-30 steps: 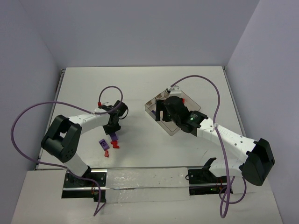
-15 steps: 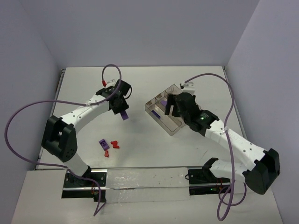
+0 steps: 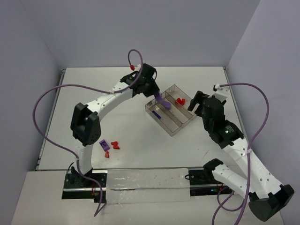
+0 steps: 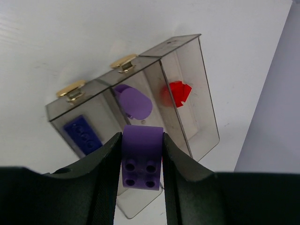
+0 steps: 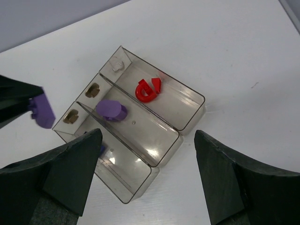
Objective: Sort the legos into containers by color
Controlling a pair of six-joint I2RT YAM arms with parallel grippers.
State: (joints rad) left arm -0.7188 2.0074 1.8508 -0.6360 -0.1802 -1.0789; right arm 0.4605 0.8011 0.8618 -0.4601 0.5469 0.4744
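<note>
My left gripper (image 3: 161,99) is shut on a purple lego (image 4: 142,157) and holds it just above the clear tray (image 3: 176,132), over its far end. That held brick also shows at the left edge of the right wrist view (image 5: 42,110). The tray's containers (image 4: 206,112) hold a red lego (image 5: 147,89) in one outer lane, a purple lego (image 5: 111,109) in the middle and a dark blue brick (image 4: 83,133) in the other outer lane. My right gripper (image 3: 199,103) stands open and empty just right of the tray (image 5: 187,124).
Three loose bricks lie on the table in front of the left arm's base: a purple brick (image 3: 104,145) and two red bricks (image 3: 115,145) (image 3: 107,153). Purple cables loop over both arms. Walls close in the table on three sides.
My left arm lifted the purple lego from the loose pile and swung it right to the tray. My right gripper backed off from over the tray to its right side.
</note>
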